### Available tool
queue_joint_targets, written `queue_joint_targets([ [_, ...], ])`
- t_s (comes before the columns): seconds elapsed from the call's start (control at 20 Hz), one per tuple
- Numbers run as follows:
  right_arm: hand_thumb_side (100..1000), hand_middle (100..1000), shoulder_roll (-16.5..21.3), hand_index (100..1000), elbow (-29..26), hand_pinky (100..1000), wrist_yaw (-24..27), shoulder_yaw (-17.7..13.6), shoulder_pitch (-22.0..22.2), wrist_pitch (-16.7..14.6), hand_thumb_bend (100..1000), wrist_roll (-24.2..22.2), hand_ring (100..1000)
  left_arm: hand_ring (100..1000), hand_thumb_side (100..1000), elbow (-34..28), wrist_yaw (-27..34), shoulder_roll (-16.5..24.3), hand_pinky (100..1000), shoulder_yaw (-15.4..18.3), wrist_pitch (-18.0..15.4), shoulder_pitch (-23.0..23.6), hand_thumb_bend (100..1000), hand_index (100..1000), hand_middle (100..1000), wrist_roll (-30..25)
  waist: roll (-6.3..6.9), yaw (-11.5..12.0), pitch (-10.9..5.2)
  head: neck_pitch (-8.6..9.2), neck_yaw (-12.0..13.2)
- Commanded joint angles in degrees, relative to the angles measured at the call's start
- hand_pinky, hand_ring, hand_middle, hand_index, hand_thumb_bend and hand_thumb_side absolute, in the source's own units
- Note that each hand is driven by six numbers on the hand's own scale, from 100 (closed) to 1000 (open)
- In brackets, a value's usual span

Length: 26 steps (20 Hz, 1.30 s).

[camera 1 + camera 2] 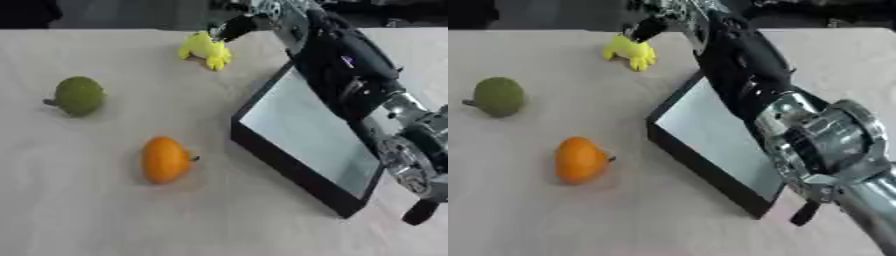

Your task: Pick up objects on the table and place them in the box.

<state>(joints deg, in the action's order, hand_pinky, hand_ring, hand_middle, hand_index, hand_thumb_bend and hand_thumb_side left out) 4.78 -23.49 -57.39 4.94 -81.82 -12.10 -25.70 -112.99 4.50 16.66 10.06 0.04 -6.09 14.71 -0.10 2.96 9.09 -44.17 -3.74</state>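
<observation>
A yellow toy lies near the table's far edge. My right hand is at its upper right side but does not touch it. The right arm stretches from the lower right across the box to get there. A round green fruit with a short stem sits at the left. An orange fruit lies nearer me, left of the box. The box is shallow, with black walls and a pale grey floor, and stands askew at centre right. My left hand does not show.
The pale table runs wide to the left and front of the box. A dark band lies beyond the table's far edge.
</observation>
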Motion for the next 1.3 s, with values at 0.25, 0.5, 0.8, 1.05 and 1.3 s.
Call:
queue_joint_targets([
  [0.25, 659, 883, 1.0, 929, -2.2, 953, 1.9, -1.4, -2.1, -2.8, 171, -6.8, 923, 589, 771, -0.3, 0.3, 1.4, 698, 0.0, 0.0, -0.4, 100, 801, 690, -0.3, 0.28, 0.0, -1.12, 0.05, -0.2],
  [0.5, 568, 873, 1.2, 933, -2.6, 954, 3.6, -1.8, -2.4, -3.2, 268, -8.2, 916, 588, 772, -0.2, 0.4, 1.4, 698, -0.1, 0.0, -0.5, 100, 800, 689, -0.5, 0.28, 0.0, -0.89, 0.05, -0.3],
  [0.8, 494, 867, 0.8, 933, -2.4, 956, 1.4, -2.0, -2.5, -0.4, 456, -5.1, 918, 588, 774, -0.2, 0.4, 1.2, 697, -0.2, 0.0, -0.7, 100, 799, 689, -0.8, 0.07, 0.4, -0.21, 0.05, -0.4],
  [1.05, 553, 865, 0.5, 932, -2.0, 955, -1.0, -2.4, -2.4, 1.8, 456, -2.2, 917, 587, 776, -0.2, 0.4, 1.2, 697, -0.2, 0.0, -1.1, 100, 799, 688, -0.8, -0.08, 0.8, 0.62, 0.05, -0.7],
  [1.3, 559, 863, 0.3, 930, -1.6, 953, -2.1, -2.8, -2.6, 3.2, 457, -0.5, 916, 586, 778, -0.2, 0.3, 1.0, 697, -0.2, 0.1, -1.4, 100, 798, 688, -1.0, -0.26, 1.1, 1.51, 0.05, -1.1],
])
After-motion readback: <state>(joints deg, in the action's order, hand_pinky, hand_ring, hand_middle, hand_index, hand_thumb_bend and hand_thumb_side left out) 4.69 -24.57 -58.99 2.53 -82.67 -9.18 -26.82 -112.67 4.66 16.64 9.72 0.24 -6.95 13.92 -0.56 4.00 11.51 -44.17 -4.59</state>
